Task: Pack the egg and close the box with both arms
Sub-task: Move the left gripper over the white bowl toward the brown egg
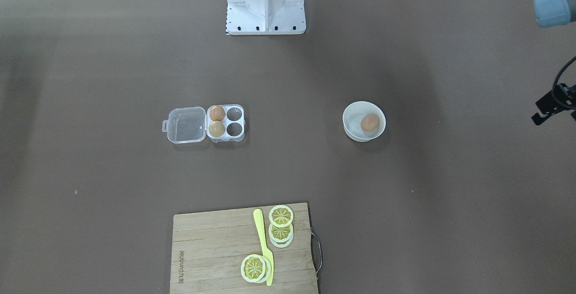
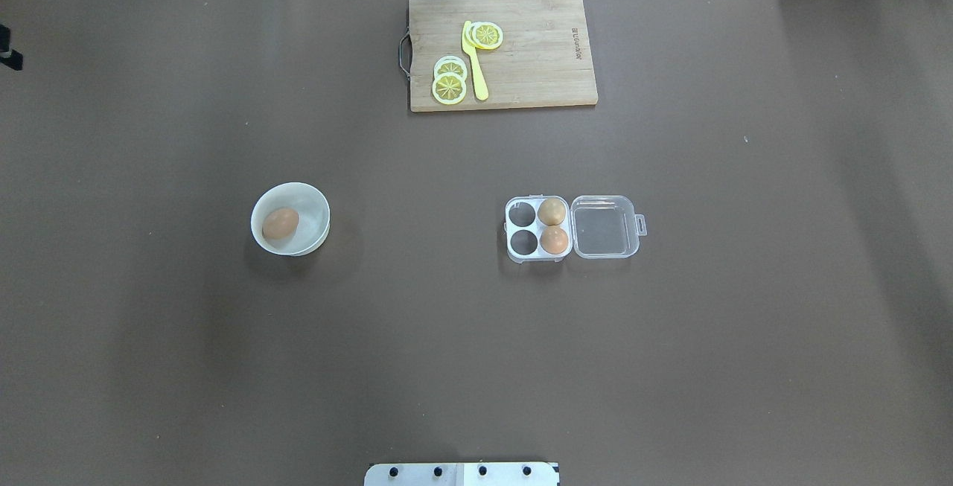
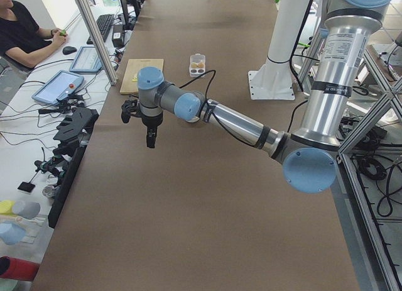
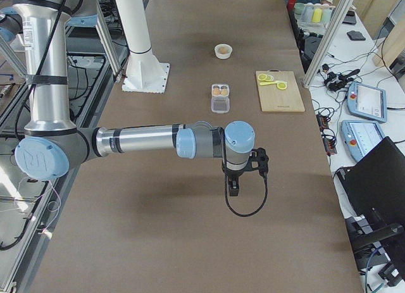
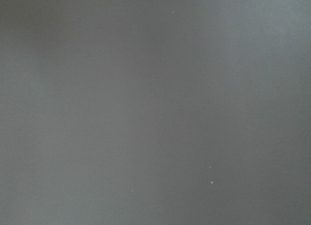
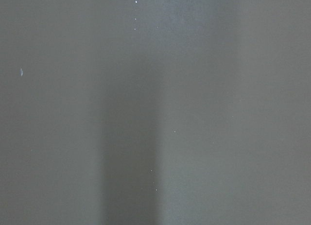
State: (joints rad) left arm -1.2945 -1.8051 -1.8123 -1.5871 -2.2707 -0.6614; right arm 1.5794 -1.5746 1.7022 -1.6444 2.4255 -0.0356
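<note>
The egg lies on its side in a white bowl on the robot's left half of the worktop. The box sits well apart from it, on the right half. Its clear lid is open and lies flat. Two other eggs fill the two cells next to the lid, and the two cells away from the lid are empty.

An egg is light, smooth and a bit slippery, and it cracks if you squeeze hard. I think the best hold is a soft pinch around its fat middle, coming down from above. The box looks thin and light (it may slide when pushed), so one arm may need to steady the base while the other folds the lid over and presses the little tab.

The left claw and the right claw both hang above bare worktop near its two ends. The left one is wide open, but I cannot tell if the right one is open or closed.

The wooden board has a small word near one edge, too tiny to read.
</note>
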